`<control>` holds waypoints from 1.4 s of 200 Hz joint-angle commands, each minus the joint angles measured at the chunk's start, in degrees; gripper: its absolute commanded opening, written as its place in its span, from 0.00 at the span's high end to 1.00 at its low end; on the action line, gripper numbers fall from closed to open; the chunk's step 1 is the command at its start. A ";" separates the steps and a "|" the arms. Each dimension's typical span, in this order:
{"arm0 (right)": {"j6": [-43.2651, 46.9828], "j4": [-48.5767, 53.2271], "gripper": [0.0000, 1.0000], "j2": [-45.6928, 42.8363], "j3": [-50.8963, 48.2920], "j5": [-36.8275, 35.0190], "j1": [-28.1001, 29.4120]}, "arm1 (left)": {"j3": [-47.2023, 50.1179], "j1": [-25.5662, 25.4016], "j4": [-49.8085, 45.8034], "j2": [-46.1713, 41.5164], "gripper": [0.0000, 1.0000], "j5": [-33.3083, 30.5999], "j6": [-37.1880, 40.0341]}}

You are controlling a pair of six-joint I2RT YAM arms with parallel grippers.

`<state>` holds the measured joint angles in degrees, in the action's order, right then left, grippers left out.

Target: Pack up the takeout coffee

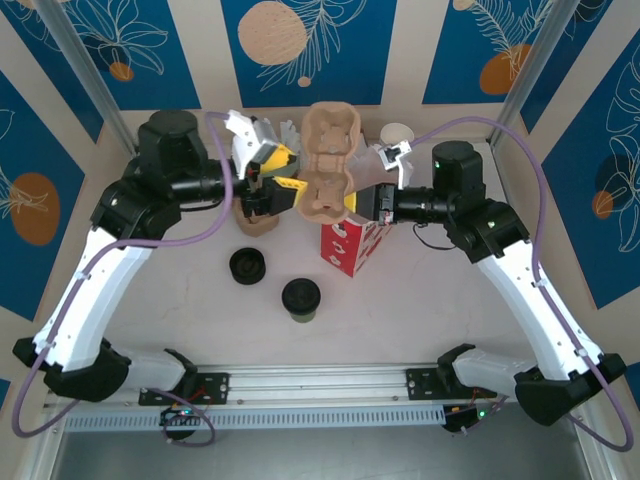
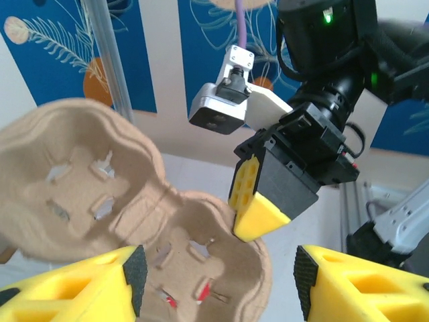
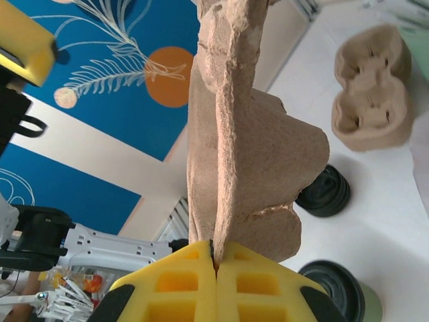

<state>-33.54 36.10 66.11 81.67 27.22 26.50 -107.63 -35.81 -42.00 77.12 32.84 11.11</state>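
The right gripper [image 3: 214, 260] has its yellow, honeycombed jaws pressed tight on the thin edge of a moulded pulp carrier [image 1: 328, 165]. The carrier is rough and tan, with two rounded lobes and slit cup wells, and is held clear of the bench [image 1: 420, 320]. The left gripper [image 2: 220, 280] is beside it, jaws well apart and gripping nothing. The takeout coffee [image 1: 301, 298], a short olive-green paper cup under a round black plastic lid, stands upright on the bench, near a loose black lid [image 1: 248, 265]

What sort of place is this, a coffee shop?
Probably a robot test booth staged like a café, not a real shop: two robot arms bolted to a metal rail, blue leaf-painted wall panels, plus a pulp cup carrier and a lidded coffee cup.
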 commanded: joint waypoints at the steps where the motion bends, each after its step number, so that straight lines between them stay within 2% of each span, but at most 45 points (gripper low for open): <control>1: 1.44 7.05 1.00 0.67 2.74 1.65 1.04 | -4.17 -2.20 -8.68 3.97 0.39 -4.16 10.29; 45: 4.59 11.13 1.00 2.25 3.50 4.05 3.35 | -5.85 -3.41 -12.56 7.96 0.39 -5.97 14.96; 112: 5.14 9.78 1.00 3.17 2.04 4.36 4.85 | -6.02 -3.42 -18.63 10.78 0.39 -14.02 19.59; 167: 4.77 9.70 1.00 4.53 1.73 4.89 5.34 | -6.09 -3.92 -19.46 11.73 0.41 -14.13 21.52; 229: 4.63 9.98 1.00 4.72 1.77 4.59 5.49 | -5.67 -4.24 -20.93 13.22 0.47 -14.88 23.32; 258: 4.46 10.29 1.00 4.53 1.64 4.26 5.49 | -5.57 -4.26 -20.45 13.32 0.52 -14.83 23.22; 280: 4.53 10.53 1.00 4.51 1.66 4.22 5.49 | -5.57 -4.24 -20.06 13.61 0.60 -14.82 23.25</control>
<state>-29.71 45.93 70.74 83.24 30.39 31.55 -112.14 -39.31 -61.14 90.19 17.91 33.36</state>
